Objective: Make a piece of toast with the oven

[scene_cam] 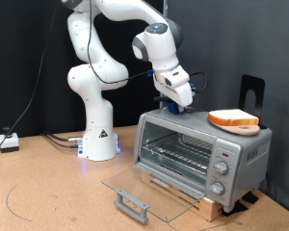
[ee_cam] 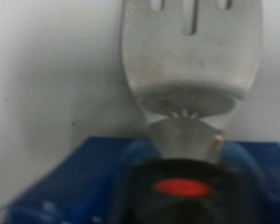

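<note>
The silver-grey oven (scene_cam: 224,164) stands on a wooden slatted base at the exterior view's right. Its glass door (scene_cam: 135,188) is dropped open and the wire rack (scene_cam: 178,154) inside is bare. The piece of toast (scene_cam: 233,119) lies on the oven's top, towards the right end. My gripper (scene_cam: 178,104) is just above the left end of the oven's top, to the left of the toast. In the wrist view the gripper (ee_cam: 182,187) is open around the black handle of a slotted metal spatula (ee_cam: 191,65), whose blade points out over a pale surface.
The arm's white base (scene_cam: 98,135) stands to the left of the oven. Cables and a small box (scene_cam: 10,142) lie at the far left. A black stand (scene_cam: 252,91) rises behind the oven at the right. The open door's handle (scene_cam: 130,202) juts forward over the table.
</note>
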Controlling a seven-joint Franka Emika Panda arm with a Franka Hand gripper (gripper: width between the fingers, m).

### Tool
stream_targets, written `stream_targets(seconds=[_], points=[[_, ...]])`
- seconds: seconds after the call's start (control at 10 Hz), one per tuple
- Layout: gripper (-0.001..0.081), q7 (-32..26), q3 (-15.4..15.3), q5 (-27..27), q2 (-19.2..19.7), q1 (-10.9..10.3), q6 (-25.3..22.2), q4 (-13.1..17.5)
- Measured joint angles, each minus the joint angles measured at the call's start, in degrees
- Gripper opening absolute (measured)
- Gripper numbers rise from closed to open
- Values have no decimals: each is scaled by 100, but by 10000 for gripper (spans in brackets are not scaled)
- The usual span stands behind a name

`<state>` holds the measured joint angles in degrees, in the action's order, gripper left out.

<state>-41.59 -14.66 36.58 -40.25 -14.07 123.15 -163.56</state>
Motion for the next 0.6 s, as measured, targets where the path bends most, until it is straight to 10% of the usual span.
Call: stream_targets(seconds=[0.1,0.6], points=[[392,0,0,1,-1,1,8,7],[394,-178,124,222,-121,4,14,11]])
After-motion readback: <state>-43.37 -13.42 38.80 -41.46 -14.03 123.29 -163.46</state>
